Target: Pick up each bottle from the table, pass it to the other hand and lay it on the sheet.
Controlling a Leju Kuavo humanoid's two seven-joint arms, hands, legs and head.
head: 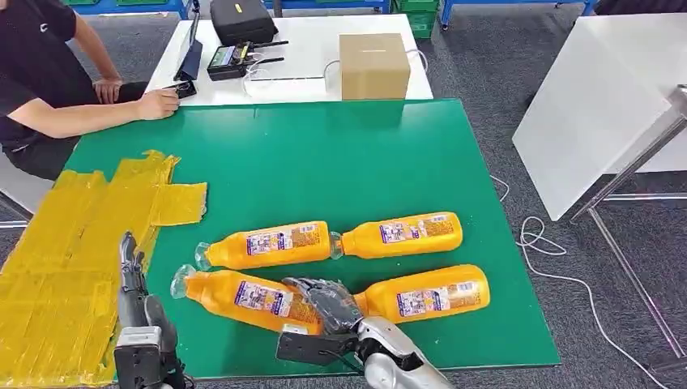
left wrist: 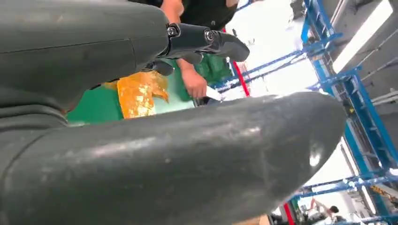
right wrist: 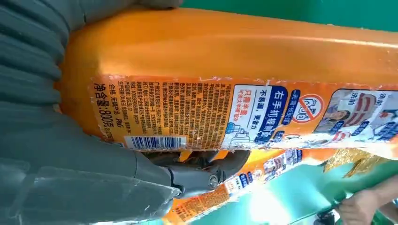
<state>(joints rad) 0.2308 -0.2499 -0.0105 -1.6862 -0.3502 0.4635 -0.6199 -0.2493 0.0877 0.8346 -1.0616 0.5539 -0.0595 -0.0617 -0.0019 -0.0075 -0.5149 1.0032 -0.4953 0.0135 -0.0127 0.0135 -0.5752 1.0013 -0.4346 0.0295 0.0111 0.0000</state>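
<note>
Bottle point(right wrist: 225, 51) label: "净含量:800克"

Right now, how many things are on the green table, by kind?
Orange bottles: 4, at and, the last under the right hand.
Yellow sheet: 1.
Total: 5.

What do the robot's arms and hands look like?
The right arm is shiny silver and rounded, ending in a dark grey right hand with jointed fingers. The left hand is dark grey too, on a black boxy wrist. Up close, its thumb is thick, smooth and grey.
</note>
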